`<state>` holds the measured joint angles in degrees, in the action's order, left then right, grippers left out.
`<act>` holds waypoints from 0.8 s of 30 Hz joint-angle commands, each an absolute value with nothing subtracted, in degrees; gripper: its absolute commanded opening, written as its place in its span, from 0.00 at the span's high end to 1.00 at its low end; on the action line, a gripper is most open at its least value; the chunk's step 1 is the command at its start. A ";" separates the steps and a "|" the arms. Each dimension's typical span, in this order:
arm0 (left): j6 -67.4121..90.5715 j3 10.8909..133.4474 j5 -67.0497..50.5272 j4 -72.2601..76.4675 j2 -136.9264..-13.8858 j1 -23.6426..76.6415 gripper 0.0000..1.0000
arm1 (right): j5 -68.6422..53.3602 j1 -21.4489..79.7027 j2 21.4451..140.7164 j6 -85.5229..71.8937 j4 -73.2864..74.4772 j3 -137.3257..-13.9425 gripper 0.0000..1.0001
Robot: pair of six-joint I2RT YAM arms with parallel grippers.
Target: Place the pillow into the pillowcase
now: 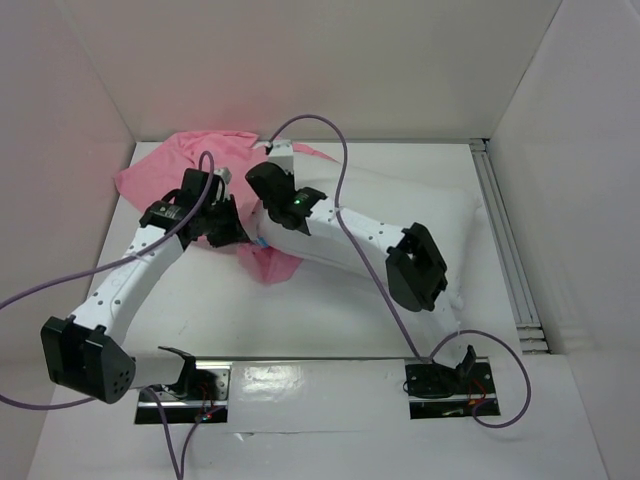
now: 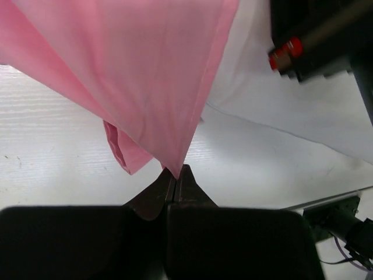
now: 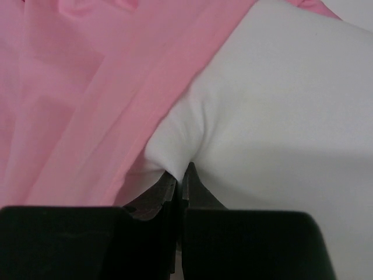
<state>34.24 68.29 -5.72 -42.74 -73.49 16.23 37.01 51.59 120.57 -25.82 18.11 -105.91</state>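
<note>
While the left gripper [image 2: 176,177] pinches a pillowcase [image 2: 145,70] corner at lower centre, the right gripper [image 3: 179,177] is clamped on the pillow [image 3: 280,116].

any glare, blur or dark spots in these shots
Top view: pink cast on the back wall above the pillowcase, glare on the shiny strip between the arm bases. Left wrist view: the right arm at top right is blurred, the left gripper mostly plain black. Right wrist view: pillow softly lit, shadowed crease at the right gripper.
</note>
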 commanded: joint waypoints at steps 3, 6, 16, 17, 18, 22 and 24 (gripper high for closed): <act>32.43 68.40 -12.39 -45.35 -69.61 16.96 1.00 | 37.35 50.45 127.35 -27.50 21.97 -117.76 1.00; 32.43 65.14 -13.01 -44.82 -69.60 17.49 1.00 | 33.51 49.92 124.91 -30.49 16.74 -115.50 1.00; 33.05 67.05 -8.09 -42.19 -76.89 18.81 1.00 | 25.75 49.31 115.06 -36.91 14.30 -108.64 0.73; 33.05 67.84 -8.09 -42.19 -77.51 18.81 1.00 | 25.75 49.31 113.83 -36.91 15.28 -106.54 0.50; 33.05 68.98 -8.09 -42.19 -78.04 18.81 1.00 | 26.45 49.31 110.51 -36.91 17.21 -104.96 0.34; 33.05 69.52 -8.61 -41.66 -79.10 18.81 1.00 | 29.52 47.47 100.13 -35.86 21.43 -96.34 0.10; 33.66 69.52 -9.14 -41.66 -79.10 18.81 1.00 | 31.63 45.71 96.35 -35.86 26.79 -93.35 0.07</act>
